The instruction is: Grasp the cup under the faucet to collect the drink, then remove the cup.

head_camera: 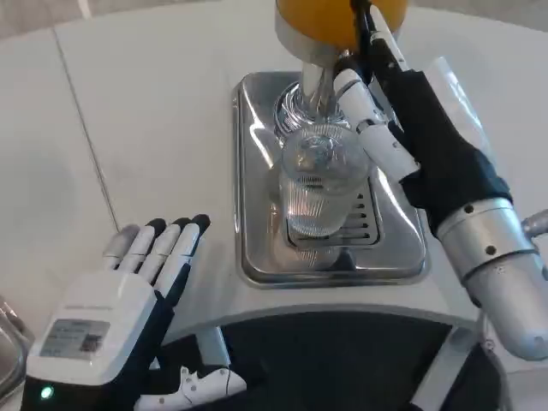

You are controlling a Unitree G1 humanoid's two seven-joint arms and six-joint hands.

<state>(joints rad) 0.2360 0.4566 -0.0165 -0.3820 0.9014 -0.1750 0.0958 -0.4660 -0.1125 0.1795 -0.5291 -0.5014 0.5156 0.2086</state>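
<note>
A clear ribbed cup stands upright on the chrome drip tray, right under the chrome faucet of a dispenser with an orange-filled tank. I cannot tell whether there is any drink in the cup. My right hand reaches in from the right, its fingers stretched out along the cup's right side and up to the faucet and a black lever; it holds nothing that I can see. My left hand lies at the lower left, fingers straight and apart, well away from the cup.
The white table stretches to the left and behind the tray. Part of a metal object shows at the lower left edge. A dark gap lies below the table's curved front edge.
</note>
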